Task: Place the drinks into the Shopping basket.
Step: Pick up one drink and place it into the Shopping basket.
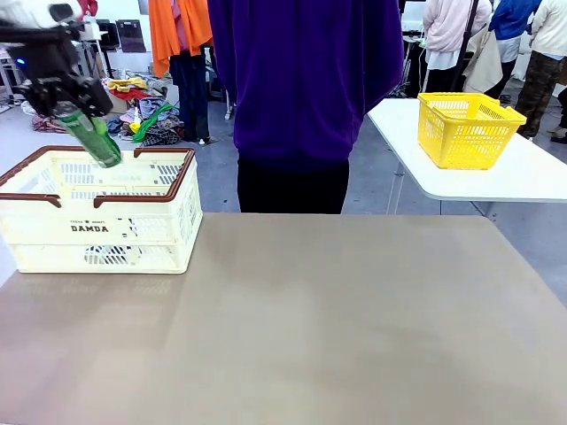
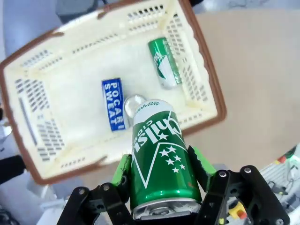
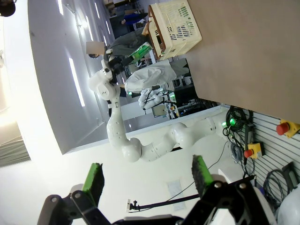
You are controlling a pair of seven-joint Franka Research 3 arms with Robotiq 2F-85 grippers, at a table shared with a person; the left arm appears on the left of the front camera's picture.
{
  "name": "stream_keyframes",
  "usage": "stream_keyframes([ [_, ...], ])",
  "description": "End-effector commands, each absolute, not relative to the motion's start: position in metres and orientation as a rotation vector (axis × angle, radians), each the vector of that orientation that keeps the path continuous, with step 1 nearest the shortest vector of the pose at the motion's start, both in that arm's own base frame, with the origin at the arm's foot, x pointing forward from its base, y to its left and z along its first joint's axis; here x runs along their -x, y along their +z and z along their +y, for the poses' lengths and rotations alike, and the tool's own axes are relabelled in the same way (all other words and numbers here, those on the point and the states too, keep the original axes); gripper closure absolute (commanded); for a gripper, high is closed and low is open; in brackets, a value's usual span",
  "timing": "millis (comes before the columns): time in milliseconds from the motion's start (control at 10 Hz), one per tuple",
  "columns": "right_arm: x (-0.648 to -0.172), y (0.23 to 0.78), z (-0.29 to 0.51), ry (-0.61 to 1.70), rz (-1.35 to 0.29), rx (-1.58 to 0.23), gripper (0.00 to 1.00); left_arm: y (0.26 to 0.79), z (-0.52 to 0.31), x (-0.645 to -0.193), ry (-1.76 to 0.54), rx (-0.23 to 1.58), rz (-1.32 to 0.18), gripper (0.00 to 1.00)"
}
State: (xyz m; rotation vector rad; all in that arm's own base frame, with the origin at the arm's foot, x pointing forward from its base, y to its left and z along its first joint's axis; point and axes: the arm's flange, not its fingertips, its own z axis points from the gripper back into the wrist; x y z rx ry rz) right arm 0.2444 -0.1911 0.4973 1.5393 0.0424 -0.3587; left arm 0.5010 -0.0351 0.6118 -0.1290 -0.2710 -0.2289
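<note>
Green can [image 2: 161,173] clamped in left gripper [image 2: 161,171] above Shopping basket [image 2: 206,70] — right gripper [image 3: 147,176] gaping, holding nothing.

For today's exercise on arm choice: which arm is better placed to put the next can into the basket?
Left. Its gripper already holds a green can above the basket; the right gripper is open, holding nothing.

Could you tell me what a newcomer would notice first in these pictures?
Probably the left gripper holding a shiny green metal can above the cream-white slotted basket with the brown rim at the table's left. Inside lie a blue Pocari Sweat can and another green can.
</note>
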Motion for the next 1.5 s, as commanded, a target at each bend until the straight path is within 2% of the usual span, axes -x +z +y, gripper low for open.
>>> stream_keyframes([
  [0, -0.244, 0.5, -0.191, -0.353, 0.035, -1.544, 0.0, 0.605, -0.06, -0.533, -0.26, 0.129, -0.235, 1.0],
  [200, -0.244, 0.5, -0.191, -0.353, 0.035, -1.544, 0.0, 0.569, -0.074, -0.565, -0.288, 0.087, -0.173, 1.0],
  [500, -0.244, 0.5, -0.191, -0.353, 0.035, -1.544, 0.0, 0.524, -0.074, -0.59, -0.245, 0.061, -0.107, 1.0],
  [600, -0.244, 0.5, -0.191, -0.353, 0.035, -1.544, 0.0, 0.528, -0.082, -0.575, -0.297, 0.098, -0.133, 1.0],
  [1000, -0.244, 0.5, -0.191, -0.353, 0.035, -1.544, 0.0, 0.528, -0.082, -0.575, -0.297, 0.098, -0.133, 1.0],
  [1400, -0.244, 0.5, -0.191, -0.353, 0.035, -1.544, 0.0, 0.473, -0.086, -0.593, -0.241, 0.023, -0.028, 1.0],
])
